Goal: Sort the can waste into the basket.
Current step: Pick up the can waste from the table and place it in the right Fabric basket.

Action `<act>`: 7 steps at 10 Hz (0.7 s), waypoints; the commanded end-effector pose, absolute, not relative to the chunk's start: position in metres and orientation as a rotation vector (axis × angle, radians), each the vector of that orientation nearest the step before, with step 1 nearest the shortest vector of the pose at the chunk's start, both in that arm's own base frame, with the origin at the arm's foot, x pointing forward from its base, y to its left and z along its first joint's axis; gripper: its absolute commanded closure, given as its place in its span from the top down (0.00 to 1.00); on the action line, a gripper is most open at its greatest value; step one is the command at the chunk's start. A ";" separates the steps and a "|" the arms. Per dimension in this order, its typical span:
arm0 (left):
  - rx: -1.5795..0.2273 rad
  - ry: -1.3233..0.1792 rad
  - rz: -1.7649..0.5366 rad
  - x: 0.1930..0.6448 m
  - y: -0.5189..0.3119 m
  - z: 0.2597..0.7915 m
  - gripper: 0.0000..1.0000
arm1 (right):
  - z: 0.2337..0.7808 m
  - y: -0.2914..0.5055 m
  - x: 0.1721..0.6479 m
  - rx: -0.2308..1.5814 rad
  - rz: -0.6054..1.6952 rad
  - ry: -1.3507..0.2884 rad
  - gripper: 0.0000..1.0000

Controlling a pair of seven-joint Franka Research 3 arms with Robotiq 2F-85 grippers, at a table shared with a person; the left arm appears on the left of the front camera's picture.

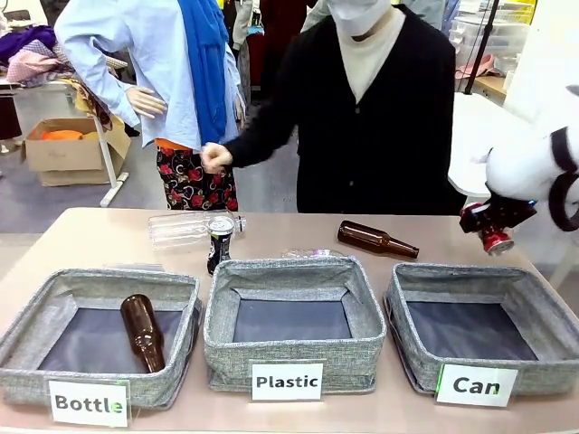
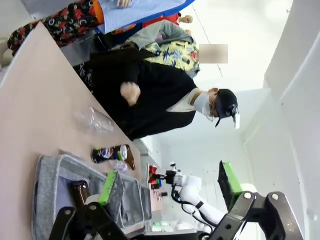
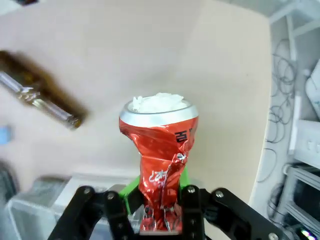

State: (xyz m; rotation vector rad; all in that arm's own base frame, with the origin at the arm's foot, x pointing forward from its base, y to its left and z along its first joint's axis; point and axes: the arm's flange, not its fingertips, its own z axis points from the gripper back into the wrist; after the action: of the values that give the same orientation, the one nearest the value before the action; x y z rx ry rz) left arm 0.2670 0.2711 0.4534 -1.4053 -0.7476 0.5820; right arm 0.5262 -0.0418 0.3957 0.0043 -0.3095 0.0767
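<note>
My right gripper [image 1: 493,226] is shut on the crushed red can [image 1: 497,240] and holds it in the air above the far right corner of the grey basket labelled "Can" [image 1: 470,276]. In the right wrist view the red can [image 3: 159,150] stands up between the fingers of this gripper [image 3: 160,210], silver top facing away. The black can [image 1: 218,242] stands upright on the table behind the "Plastic" bin. In the left wrist view my left gripper [image 2: 169,172] is open with nothing in it, and the black can [image 2: 111,153] shows beyond it.
A brown bottle [image 1: 375,240] lies on the table behind the bins. A clear plastic bottle [image 1: 188,226] lies next to the black can. The "Bottle" bin [image 1: 27,339] holds a brown bottle [image 1: 143,332]. The "Plastic" bin [image 1: 294,357] is in the middle. The person's fist [image 1: 215,156] hovers at the far side.
</note>
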 end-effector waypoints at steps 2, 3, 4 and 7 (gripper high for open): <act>-1.398 -0.704 0.546 0.277 0.228 0.410 1.00 | 0.451 -0.041 0.423 0.094 0.295 -0.255 0.00; -1.339 -0.760 0.522 0.281 0.220 0.398 1.00 | 0.453 -0.037 0.399 0.119 0.414 -0.221 0.00; -1.256 -0.769 0.484 0.279 0.221 0.396 1.00 | 0.450 -0.028 0.380 0.103 0.562 -0.215 0.00; -1.394 -0.692 0.536 0.281 0.229 0.406 1.00 | 0.435 -0.009 0.364 0.130 0.931 -0.183 0.00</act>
State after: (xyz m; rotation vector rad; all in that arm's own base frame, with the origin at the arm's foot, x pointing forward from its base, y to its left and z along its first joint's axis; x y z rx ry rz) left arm 0.2851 0.2294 0.3994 -1.3625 -0.7012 0.5259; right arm 0.3580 -0.0004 0.4401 0.1212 -0.1704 0.8310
